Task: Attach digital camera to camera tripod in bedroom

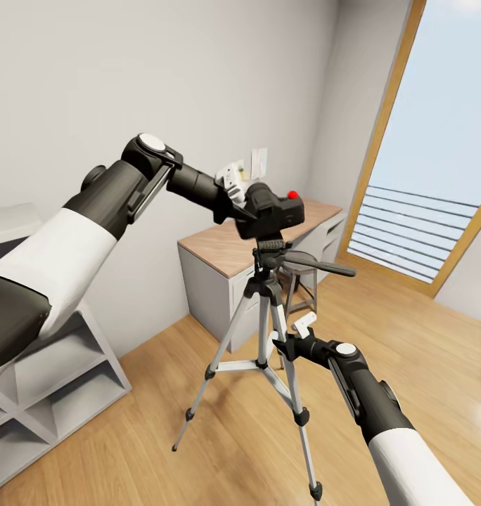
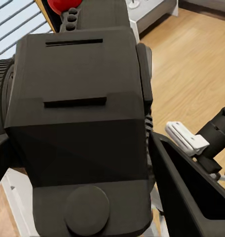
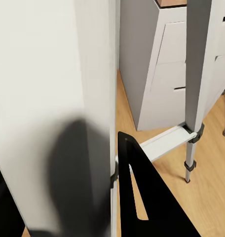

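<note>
The black digital camera (image 1: 274, 211), with a red button on top, is held right over the black head of the camera tripod (image 1: 270, 254); whether it rests on the head I cannot tell. My left gripper (image 1: 249, 209) is shut on the camera's left side, and in the left wrist view the camera body (image 2: 78, 123) sits between the dark fingers (image 2: 191, 197). The tripod's pan handle (image 1: 325, 268) points right. My right gripper (image 1: 281, 343) is shut around a silver tripod leg (image 3: 53, 98), low and to the front right, with a black finger (image 3: 152, 197) beside it.
A wood-topped grey desk (image 1: 219, 253) stands against the wall behind the tripod, with a stool (image 1: 302, 281) next to it. A tall wood-framed window (image 1: 437, 140) is at the right. A white shelf unit (image 1: 58, 372) stands at the left. Light wood floor (image 1: 163, 379) surrounds the tripod's feet.
</note>
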Controlling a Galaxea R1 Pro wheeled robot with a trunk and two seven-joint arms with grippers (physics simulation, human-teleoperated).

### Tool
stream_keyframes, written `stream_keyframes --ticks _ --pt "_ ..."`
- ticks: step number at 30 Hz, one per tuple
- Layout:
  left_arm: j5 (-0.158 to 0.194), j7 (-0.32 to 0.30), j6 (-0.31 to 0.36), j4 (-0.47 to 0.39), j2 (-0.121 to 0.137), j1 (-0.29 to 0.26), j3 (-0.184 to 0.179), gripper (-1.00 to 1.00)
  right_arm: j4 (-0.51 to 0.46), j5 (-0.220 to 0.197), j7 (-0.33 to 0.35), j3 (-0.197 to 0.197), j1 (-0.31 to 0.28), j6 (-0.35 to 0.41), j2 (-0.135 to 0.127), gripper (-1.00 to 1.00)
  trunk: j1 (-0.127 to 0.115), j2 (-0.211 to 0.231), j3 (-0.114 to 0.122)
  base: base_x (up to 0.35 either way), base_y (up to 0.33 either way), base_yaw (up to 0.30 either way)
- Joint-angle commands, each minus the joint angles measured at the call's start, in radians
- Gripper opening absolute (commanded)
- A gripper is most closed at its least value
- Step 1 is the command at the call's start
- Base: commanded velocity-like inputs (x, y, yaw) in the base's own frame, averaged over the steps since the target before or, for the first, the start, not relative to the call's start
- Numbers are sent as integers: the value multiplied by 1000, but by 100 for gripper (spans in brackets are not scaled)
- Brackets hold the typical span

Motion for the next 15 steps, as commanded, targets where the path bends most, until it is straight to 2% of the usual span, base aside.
stream_keyframes --ticks 1,15 --pt "-1 -3 1 -1 6 -1 -1 -100 1 19 6 0 0 69 0 -100 1 -2 -2 0 0 0" --pt "1 -1 -16 -2 38 -1 2 -100 1 19 6 0 0 69 0 -100 1 -2 -2 0 0 0"
